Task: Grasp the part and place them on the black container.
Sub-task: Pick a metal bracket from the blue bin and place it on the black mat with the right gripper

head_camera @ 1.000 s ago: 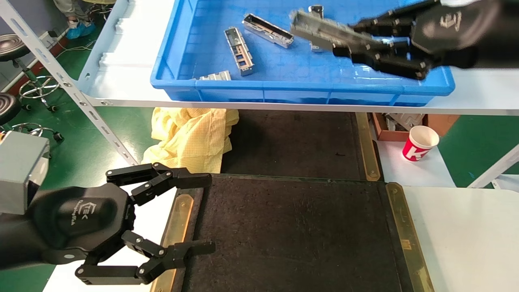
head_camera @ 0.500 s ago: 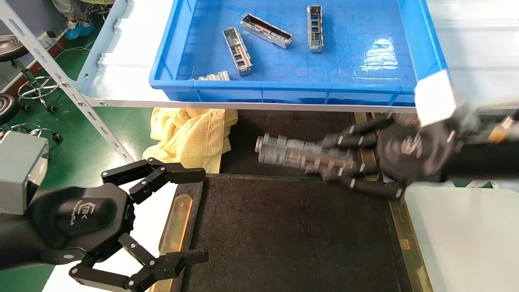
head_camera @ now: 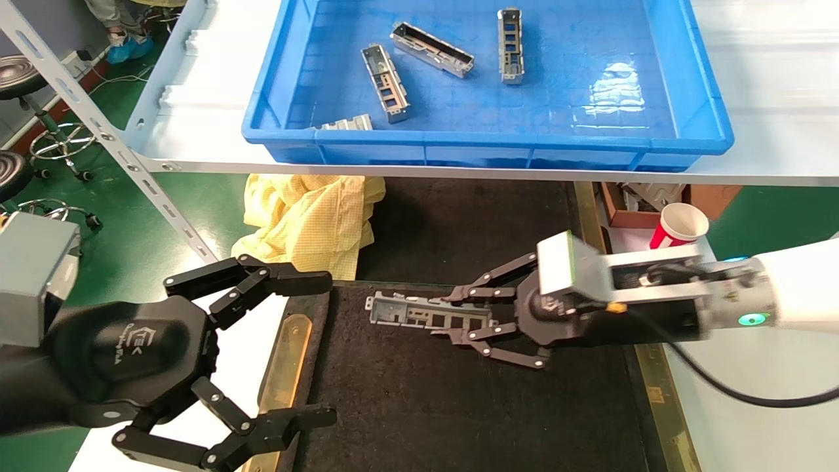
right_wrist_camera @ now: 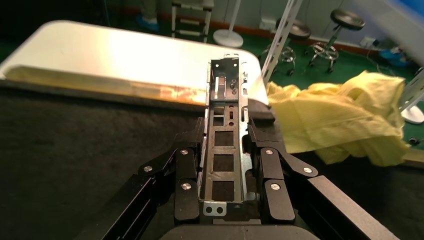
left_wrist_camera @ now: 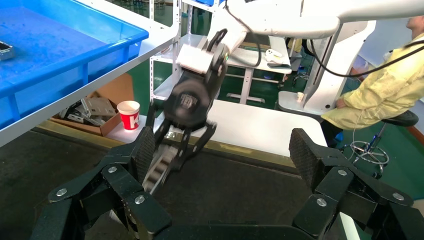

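My right gripper (head_camera: 467, 314) is shut on a silver-grey channel part (head_camera: 419, 311), holding it low over the far end of the black container (head_camera: 472, 406). The right wrist view shows the part (right_wrist_camera: 225, 145) clamped between both fingers above the dark felt. The left wrist view shows the right gripper (left_wrist_camera: 172, 152) and the part (left_wrist_camera: 159, 170) across the tray. Three more parts (head_camera: 385, 82) lie in the blue bin (head_camera: 485, 141); a fourth leans on its front wall. My left gripper (head_camera: 308, 347) is open and empty at the container's left edge.
The blue bin sits on a white shelf (head_camera: 773, 167) above the container. A yellow cloth (head_camera: 308, 219) lies behind the container's left corner. A red-and-white paper cup (head_camera: 678, 229) stands at the right. Brass strips (head_camera: 659, 387) line the container's sides.
My right gripper carried the part from above the blue bin down to the black container's far end. My left gripper stayed in place, open.
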Action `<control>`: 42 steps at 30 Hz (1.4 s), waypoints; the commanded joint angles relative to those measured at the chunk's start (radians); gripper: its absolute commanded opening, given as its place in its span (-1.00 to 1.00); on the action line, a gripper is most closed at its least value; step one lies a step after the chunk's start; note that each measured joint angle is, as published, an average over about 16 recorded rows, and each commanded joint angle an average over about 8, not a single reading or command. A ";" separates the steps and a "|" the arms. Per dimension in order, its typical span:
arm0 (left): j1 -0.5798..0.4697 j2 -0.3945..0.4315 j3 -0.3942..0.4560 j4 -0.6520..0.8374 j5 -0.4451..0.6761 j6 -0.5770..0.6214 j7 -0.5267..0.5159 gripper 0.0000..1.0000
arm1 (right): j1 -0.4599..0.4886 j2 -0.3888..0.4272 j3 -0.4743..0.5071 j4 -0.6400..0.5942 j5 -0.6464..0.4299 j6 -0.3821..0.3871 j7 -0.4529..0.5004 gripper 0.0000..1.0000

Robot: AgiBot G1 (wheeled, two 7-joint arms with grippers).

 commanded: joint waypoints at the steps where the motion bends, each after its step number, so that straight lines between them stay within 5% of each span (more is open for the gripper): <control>1: 0.000 0.000 0.000 0.000 0.000 0.000 0.000 1.00 | -0.003 -0.037 -0.009 -0.050 -0.012 0.005 -0.041 -1.00; 13: 0.000 0.000 0.000 0.000 0.000 0.000 0.000 1.00 | -0.039 -0.235 -0.017 -0.288 -0.034 0.169 -0.199 -1.00; 20: 0.000 0.000 0.000 0.000 0.000 0.000 0.000 1.00 | -0.083 -0.306 -0.011 -0.329 -0.025 0.286 -0.241 -1.00; 42: 0.000 0.000 0.000 0.000 0.000 0.000 0.000 1.00 | -0.162 -0.317 -0.050 -0.219 -0.022 0.317 -0.234 -1.00</control>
